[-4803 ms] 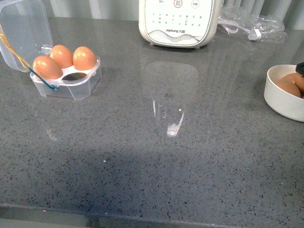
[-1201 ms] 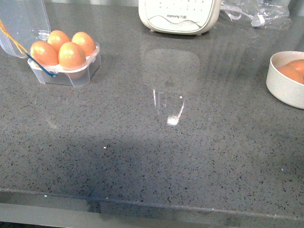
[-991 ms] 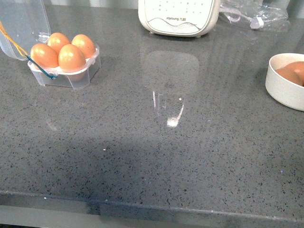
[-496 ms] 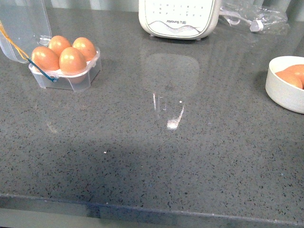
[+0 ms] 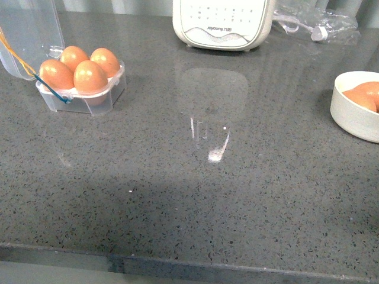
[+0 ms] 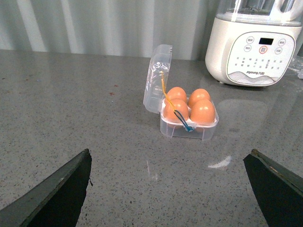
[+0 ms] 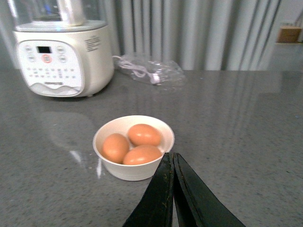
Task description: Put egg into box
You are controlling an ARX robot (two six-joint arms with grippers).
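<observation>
- Front view: the egg (image 5: 90,77) sits in the near-right cup of the box (image 5: 83,99), far left on the counter (image 5: 237,195); that cup was empty 4.8 s ago.
- All four cups now hold eggs, and that has not changed over the last second or so. Judgement: the put looks done, and no cup is free for another egg.
- A dark shape at the right edge above the bowl (image 5: 349,118) 4.8 s ago is gone; only a dark bit of the right gripper, nearer than the bowl, shows in the front view now.
- Left wrist view: left gripper (image 6: 169,163) has its fingers spread wide with nothing between them. It is well back from the box, on the near side, and the egg (image 6: 202,111) stands apart from it.
- Right wrist view: right gripper (image 7: 173,163) has its fingers pressed together and empty, just near of the bowl, which holds three brown eggs.
- Lid (image 5: 29,29) stands open, upright on the far-left side of the cups, with a yellow and a blue-green band across it.
- Room: a wide stretch of bare counter lies between the box and the bowl, which are well apart.
- Edges: the counter's near edge runs along the bottom of the front view. The box is close to the left frame edge and the bowl is cut by the right one.
- White appliance (image 5: 222,23) sits far centre, with a plastic bag (image 5: 317,26) far right; both are away from the arms' paths.
</observation>
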